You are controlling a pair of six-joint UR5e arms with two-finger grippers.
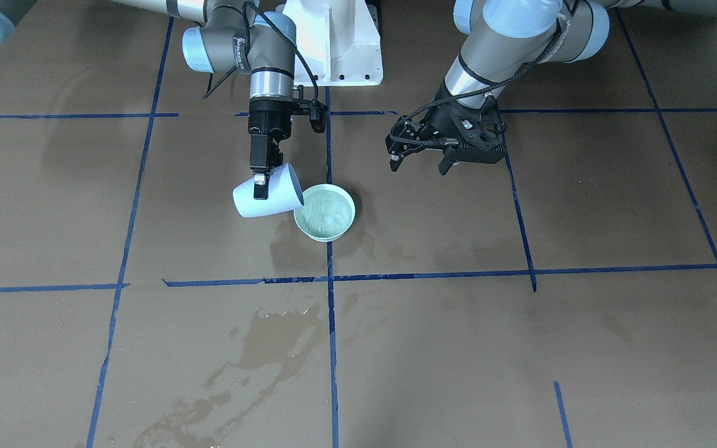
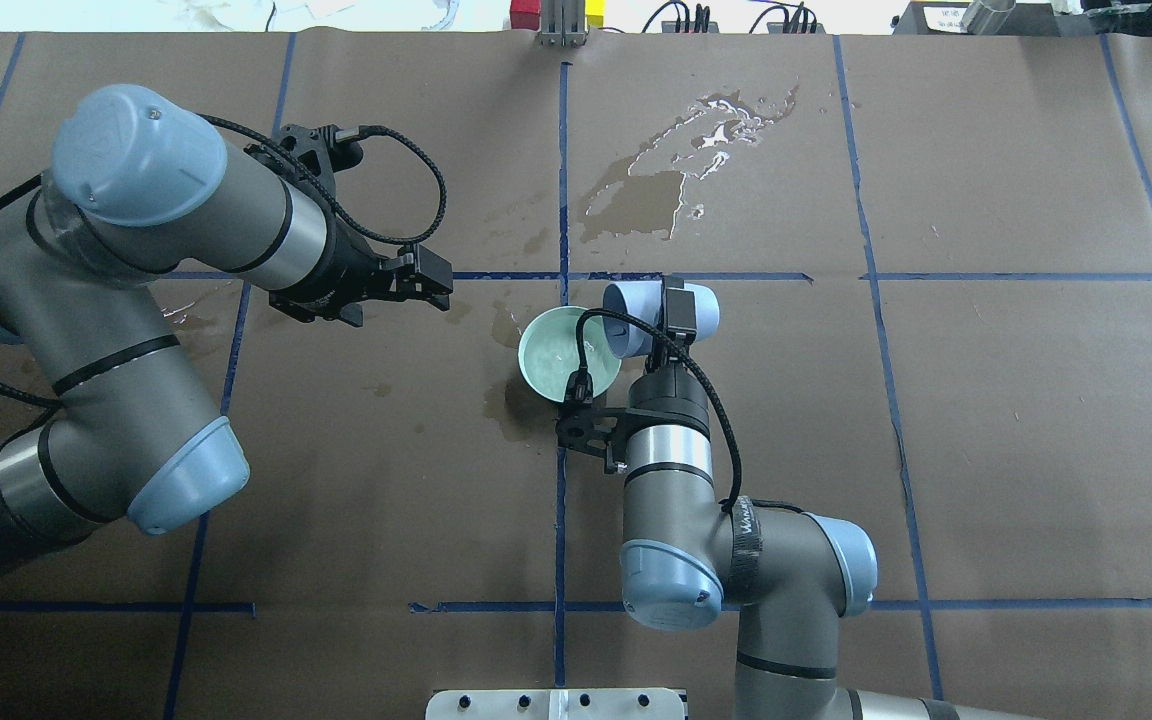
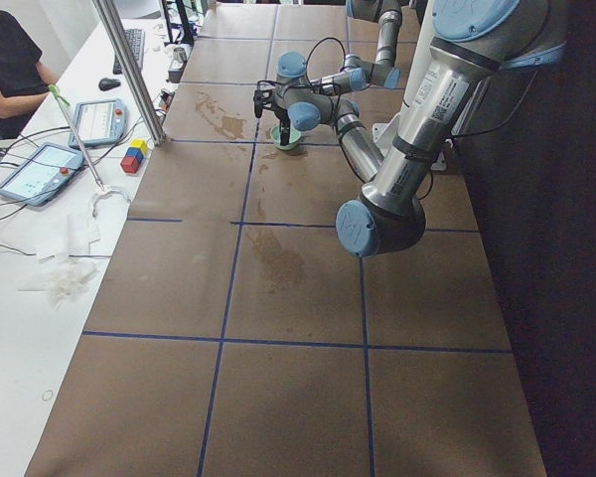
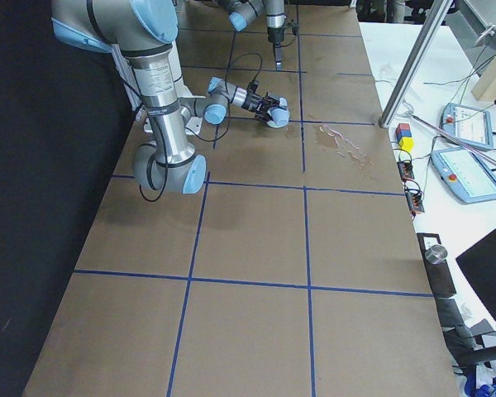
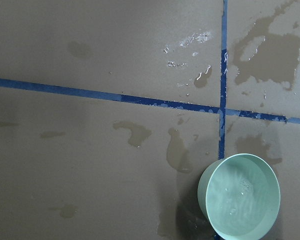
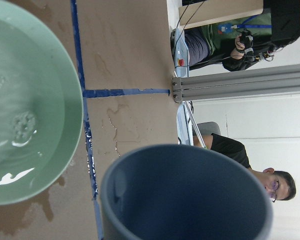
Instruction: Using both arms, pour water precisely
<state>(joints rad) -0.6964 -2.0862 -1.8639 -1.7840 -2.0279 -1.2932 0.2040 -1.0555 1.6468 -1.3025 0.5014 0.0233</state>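
My right gripper (image 1: pixel 261 184) is shut on a pale blue cup (image 1: pixel 268 194). The cup is tipped on its side with its mouth over the rim of a mint-green bowl (image 1: pixel 304 228). The cup also shows in the overhead view (image 2: pixel 636 318) and the right wrist view (image 6: pixel 185 195), where its inside looks dark and no stream shows. Water (image 1: pixel 328 210) lies rippling in the bowl, with bubbles in the right wrist view (image 6: pixel 21 125) and a sheen in the left wrist view (image 5: pixel 242 195). My left gripper (image 1: pixel 419 165) is open and empty. It hovers beside the bowl, apart from it.
Dark wet stains spread on the brown paper near the bowl (image 1: pixel 284 239) and toward the operators' side (image 1: pixel 271 348), (image 2: pixel 656 180). Blue tape lines (image 1: pixel 330 311) grid the table. The white pedestal (image 1: pixel 333 43) stands behind the bowl. Operators (image 3: pixel 10 60) sit at the side desk.
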